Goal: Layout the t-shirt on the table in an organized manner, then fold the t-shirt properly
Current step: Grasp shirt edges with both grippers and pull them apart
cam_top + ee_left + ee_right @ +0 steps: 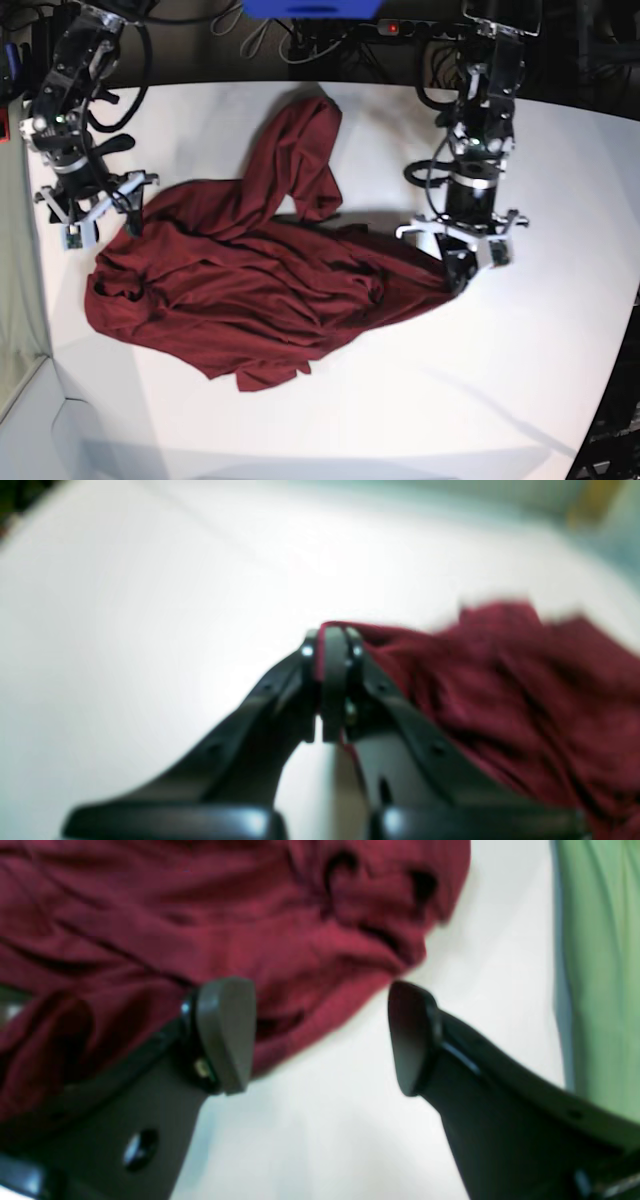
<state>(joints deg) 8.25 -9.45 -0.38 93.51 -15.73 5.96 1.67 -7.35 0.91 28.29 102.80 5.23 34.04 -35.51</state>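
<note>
Maroon t-shirt (250, 280) crumpled in a heap on the white table (520, 380), left gripper (332, 680) clamped tight on the shirt's edge at its side, right gripper (320, 1040) spread wide over the opposite edge, gripping nothing.

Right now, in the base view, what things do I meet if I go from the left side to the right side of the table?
Right gripper, open, at the cloth's left edge → crumpled maroon t-shirt → left gripper, shut on the t-shirt's right edge → bare white table.
</note>
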